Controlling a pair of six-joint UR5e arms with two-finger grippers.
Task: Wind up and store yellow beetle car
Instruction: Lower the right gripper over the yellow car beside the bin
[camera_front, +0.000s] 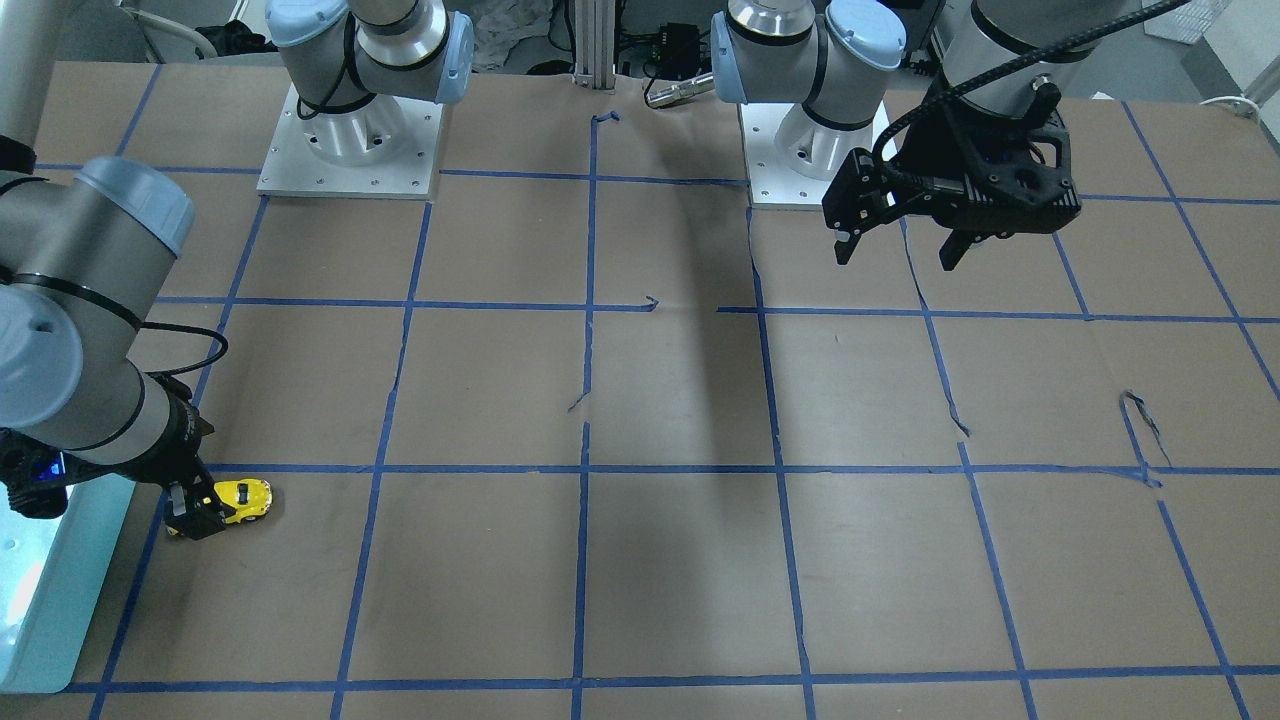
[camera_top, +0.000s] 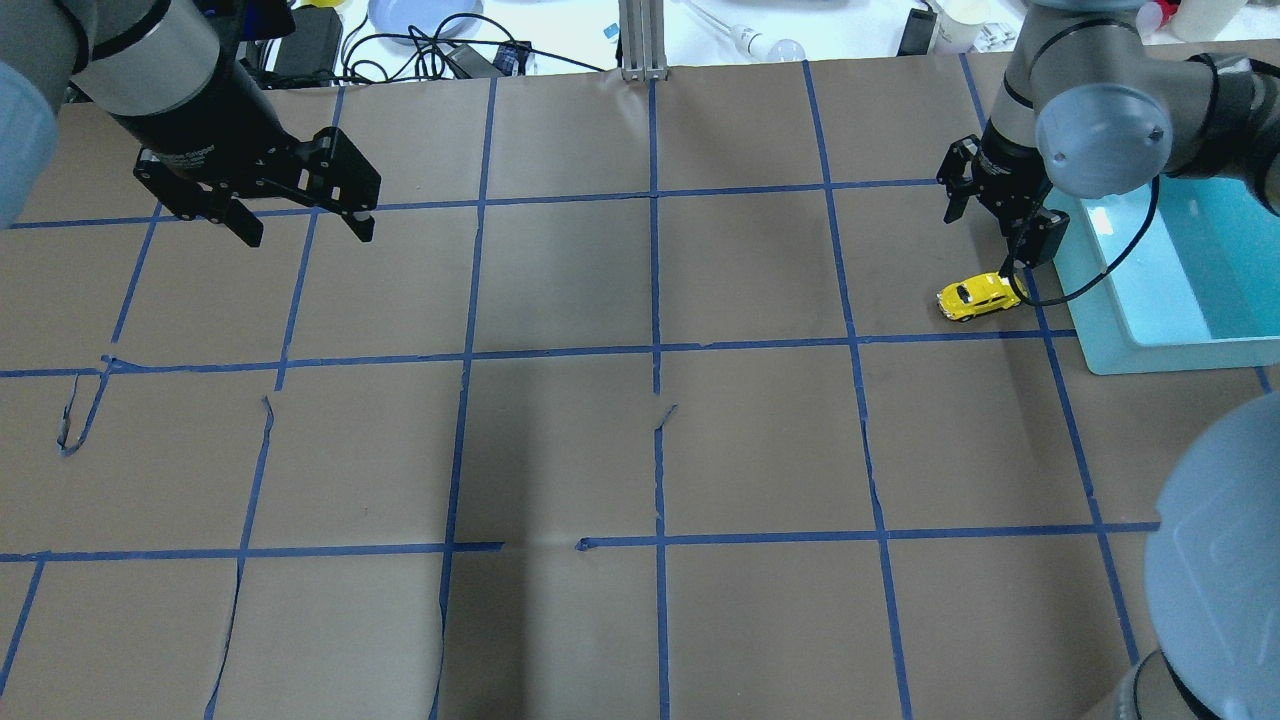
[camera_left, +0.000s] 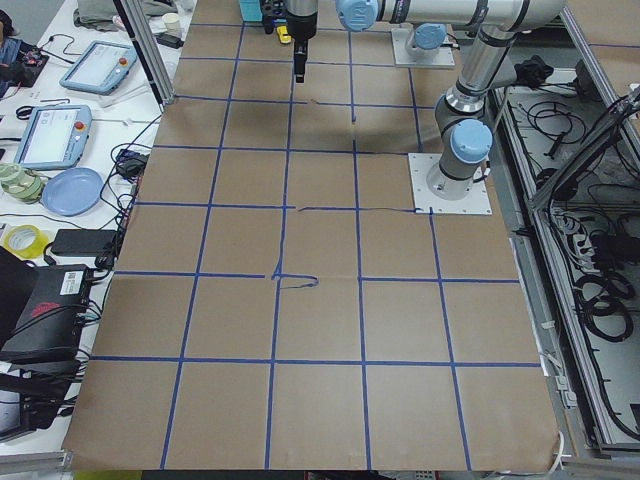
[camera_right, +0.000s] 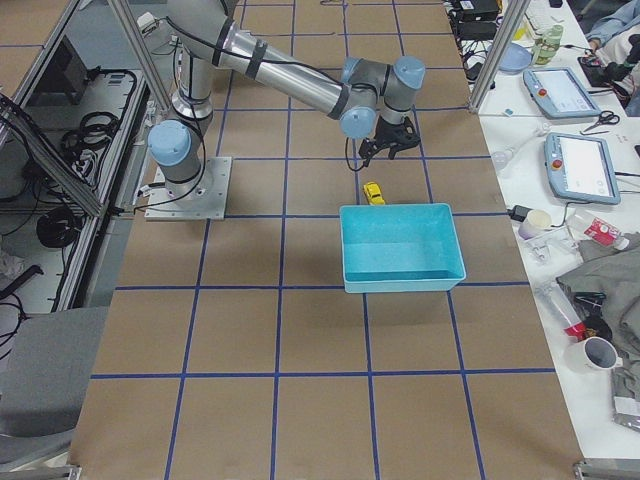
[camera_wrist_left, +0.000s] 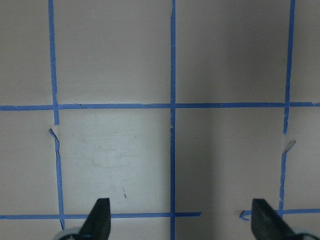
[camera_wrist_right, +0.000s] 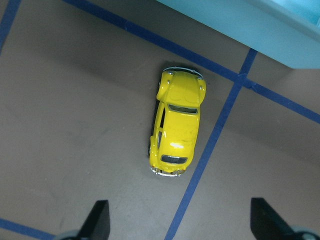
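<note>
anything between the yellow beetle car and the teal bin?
Only a blue tape line on bare brown paper separates the yellow beetle car from the teal bin; nothing else lies there. The right wrist view shows it best.

Light is bright and even, falling from above. A broad, soft shadow band runs down the middle of the worktop (camera_front: 680, 560) in the front and overhead views, and the left wrist view is darker across its right half. The teal bin (camera_top: 1180, 358) blows out to white glare at one far corner. The yellow beetle car (camera_wrist_right: 177, 125) is sharp, with a small highlight on its roof and a thin shadow along one flank. The tips of the left tool (camera_wrist_left: 181, 219) and right tool (camera_wrist_right: 181, 219) are soft and out of focus. An arm joint (camera_top: 1220, 560) close to the overhead camera is blurred. The side views splay the worktop's edges slightly.
</note>
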